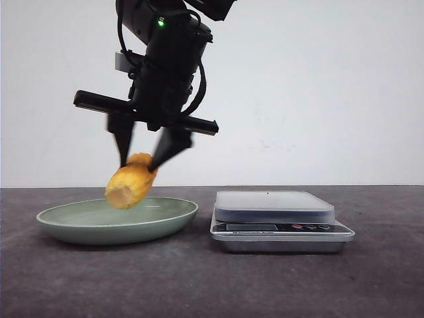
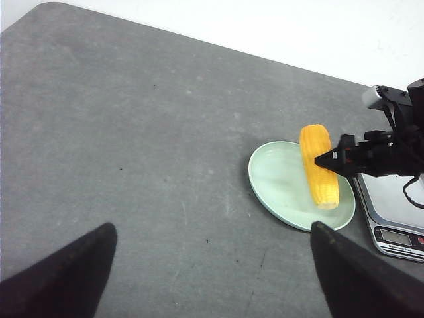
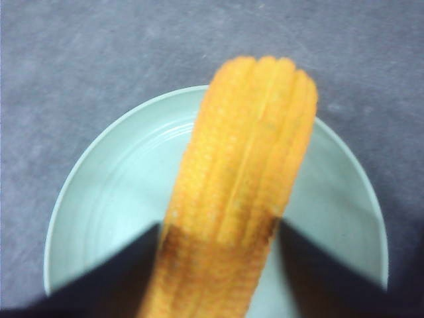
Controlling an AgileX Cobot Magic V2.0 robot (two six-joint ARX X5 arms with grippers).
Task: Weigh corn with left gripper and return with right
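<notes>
The corn (image 1: 130,187), a stubby yellow-orange cob with a pale cut end, hangs tilted just above the green plate (image 1: 73,222). My right gripper (image 1: 140,162) is shut on the cob's upper end. The right wrist view shows the corn (image 3: 245,172) pinched between the dark fingers of the right gripper (image 3: 218,228), over the plate (image 3: 112,192). In the left wrist view my left gripper (image 2: 212,228) is open and empty above bare table, well away from the corn (image 2: 318,165) and plate (image 2: 278,182). The left gripper is out of the front view.
A silver kitchen scale (image 1: 275,205) with a flat empty platform stands just right of the plate; it also shows in the left wrist view (image 2: 397,212). The dark grey tabletop (image 2: 132,132) ends at a white wall behind.
</notes>
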